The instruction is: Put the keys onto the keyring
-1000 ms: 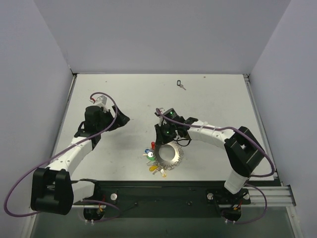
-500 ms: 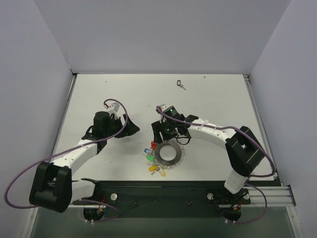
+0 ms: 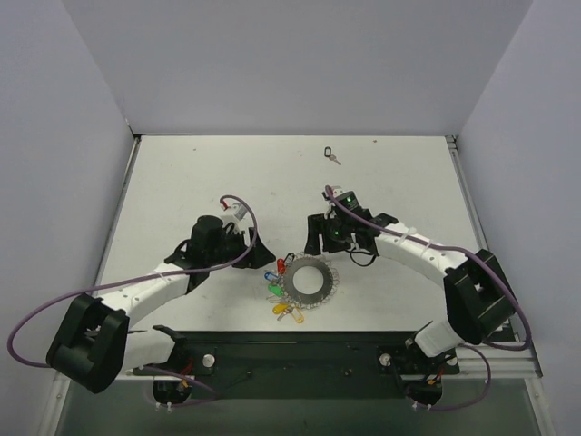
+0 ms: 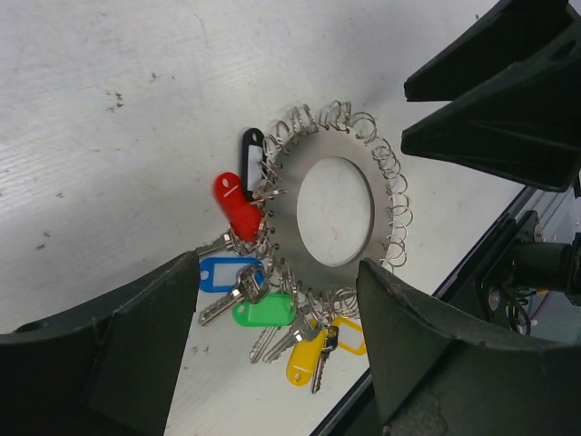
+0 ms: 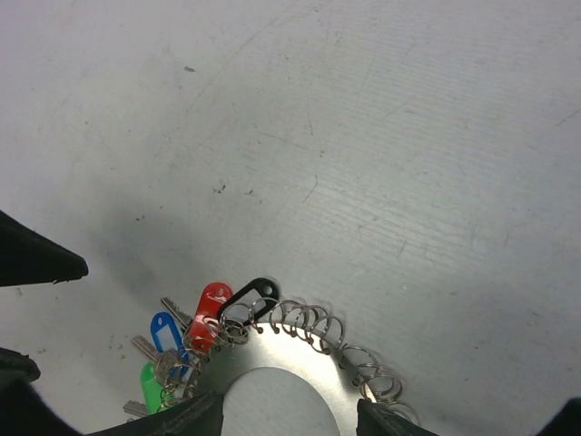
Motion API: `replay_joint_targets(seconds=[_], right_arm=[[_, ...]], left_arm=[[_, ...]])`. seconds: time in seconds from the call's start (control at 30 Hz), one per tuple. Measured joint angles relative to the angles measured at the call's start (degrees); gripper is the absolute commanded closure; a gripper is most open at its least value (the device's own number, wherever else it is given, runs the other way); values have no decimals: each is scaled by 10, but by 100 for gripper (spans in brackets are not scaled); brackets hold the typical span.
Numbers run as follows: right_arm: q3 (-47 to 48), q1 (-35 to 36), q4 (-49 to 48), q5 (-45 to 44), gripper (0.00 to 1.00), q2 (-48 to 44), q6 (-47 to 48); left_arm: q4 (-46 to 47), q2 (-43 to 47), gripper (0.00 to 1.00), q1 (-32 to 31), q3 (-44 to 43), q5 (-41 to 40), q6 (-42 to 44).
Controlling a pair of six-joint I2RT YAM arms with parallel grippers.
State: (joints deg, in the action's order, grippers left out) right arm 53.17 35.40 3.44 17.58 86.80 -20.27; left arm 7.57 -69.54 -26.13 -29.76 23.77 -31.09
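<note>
The keyring (image 3: 309, 282), a flat silvery disc with a hole and wire coils round its rim, lies on the white table. The keys (image 3: 275, 283) with red, blue, green and yellow heads hang in a cluster on its left rim. In the left wrist view a black tag (image 4: 251, 159) and a red one (image 4: 238, 204) sit at the top of the cluster on the keyring (image 4: 289, 227). My left gripper (image 3: 259, 250) (image 4: 280, 265) hovers open over these keys. My right gripper (image 3: 322, 243) (image 5: 289, 411) stands open above the keyring's (image 5: 309, 359) far rim, holding nothing.
One black-headed key (image 3: 332, 155) lies alone near the table's far edge. The black base rail (image 3: 300, 350) runs along the near edge just below the ring. Walls close in the table's left, right and back. Purple cables (image 3: 36, 327) loop off both arms.
My right gripper has opened and drawn back to the right off the ring. My left arm has swung right and back toward the near edge, bringing its gripper over the keys with its jaws a little narrower.
</note>
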Motion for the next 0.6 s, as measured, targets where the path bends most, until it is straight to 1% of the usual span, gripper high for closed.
replay_joint_targets(seconds=[0.03, 0.17, 0.3, 0.47, 0.6], right_arm=[[-8, -5, 0, 1, 41, -6, -4], [-31, -10, -2, 4, 41, -31, -12], [-51, -9, -2, 8, 41, -54, -18], [-68, -8, 0, 10, 41, -80, -22], [-69, -5, 3, 10, 41, -83, -22]], left_arm=[[0, 0, 24, -9, 0, -2, 0], [0, 0, 27, -46, 0, -14, 0], [-1, 0, 28, -73, 0, -28, 0], [-2, -4, 30, -95, 0, -46, 0], [-6, -9, 32, -98, 0, -56, 0]])
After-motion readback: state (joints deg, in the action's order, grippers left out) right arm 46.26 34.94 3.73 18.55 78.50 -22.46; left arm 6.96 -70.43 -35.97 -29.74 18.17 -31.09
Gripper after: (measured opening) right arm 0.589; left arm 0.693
